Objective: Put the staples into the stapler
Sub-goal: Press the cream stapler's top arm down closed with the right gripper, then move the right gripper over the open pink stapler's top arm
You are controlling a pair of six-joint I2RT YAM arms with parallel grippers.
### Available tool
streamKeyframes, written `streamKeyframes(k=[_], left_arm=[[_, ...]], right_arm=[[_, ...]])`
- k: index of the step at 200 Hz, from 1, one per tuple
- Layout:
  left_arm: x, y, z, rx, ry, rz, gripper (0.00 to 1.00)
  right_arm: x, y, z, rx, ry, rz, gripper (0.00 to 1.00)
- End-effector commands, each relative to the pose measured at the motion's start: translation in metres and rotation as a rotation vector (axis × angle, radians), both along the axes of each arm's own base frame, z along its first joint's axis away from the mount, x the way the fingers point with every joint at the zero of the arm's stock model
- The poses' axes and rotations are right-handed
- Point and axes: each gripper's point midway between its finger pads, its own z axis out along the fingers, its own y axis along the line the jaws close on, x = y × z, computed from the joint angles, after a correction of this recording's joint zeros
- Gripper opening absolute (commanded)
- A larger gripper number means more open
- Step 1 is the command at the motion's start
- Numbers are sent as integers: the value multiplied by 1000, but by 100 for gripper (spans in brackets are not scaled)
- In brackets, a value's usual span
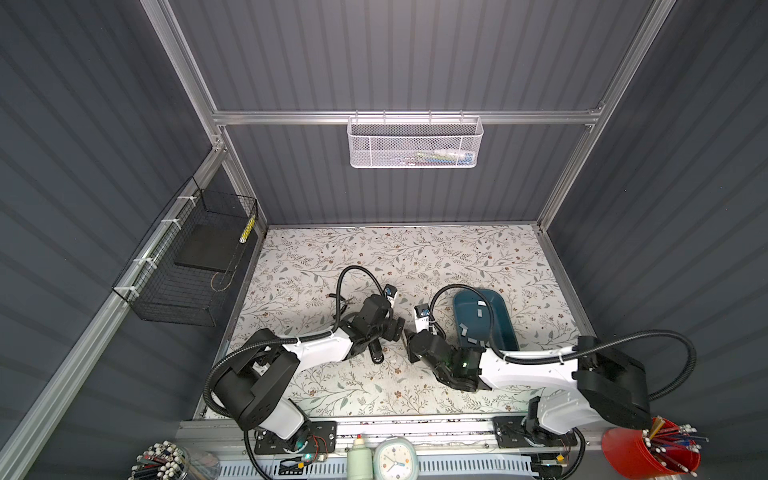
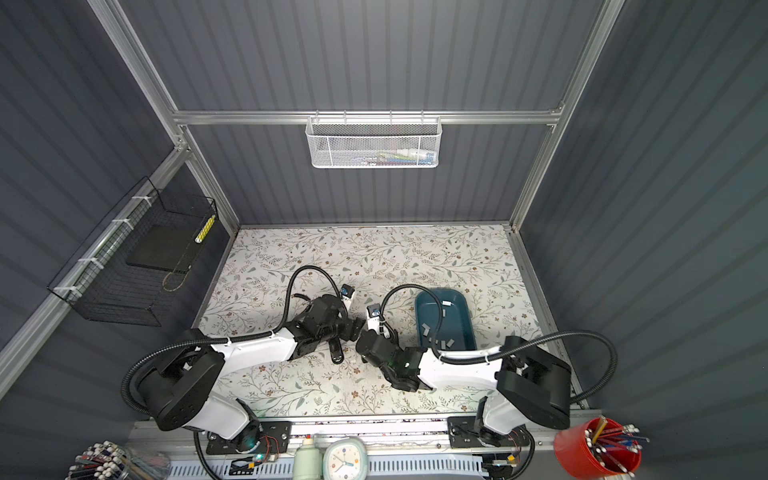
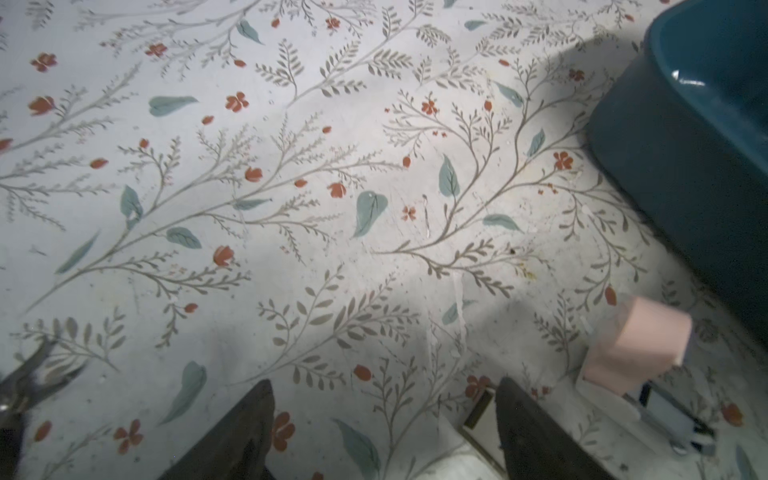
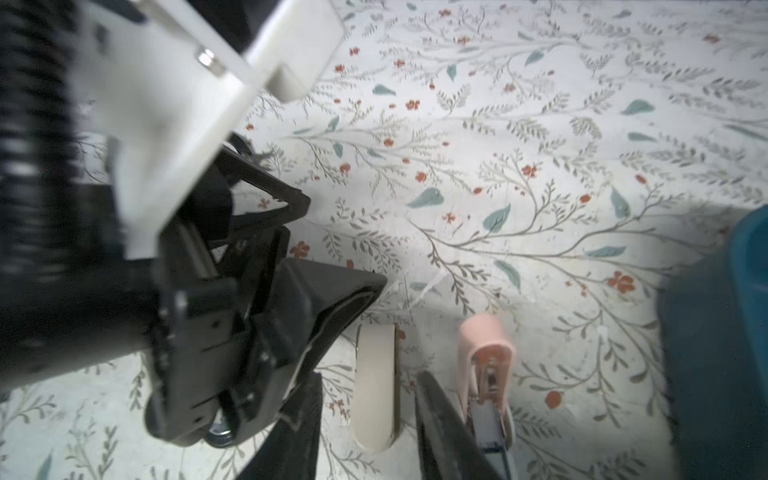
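Left gripper (image 3: 384, 381) and right gripper (image 4: 368, 374) gape beside the opened stapler (image 4: 486, 353), gripping nothing. Staples (image 1: 478, 312) lie in the tray (image 1: 500, 324) near it, so loading looks not yet done.

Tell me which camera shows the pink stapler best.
The right wrist view: the pink stapler appears open, its metal channel visible up close. The left wrist view catches the stapler side-on near the frame edge. In both top views it is almost entirely hidden.
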Motion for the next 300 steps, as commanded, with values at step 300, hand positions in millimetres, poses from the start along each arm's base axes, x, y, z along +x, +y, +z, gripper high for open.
streamKeyframes(k=[300], left_arm=[[33,-49,-24,62,85,-92,85]], right_arm=[[-29,-67,-122,-242,272,3,37]])
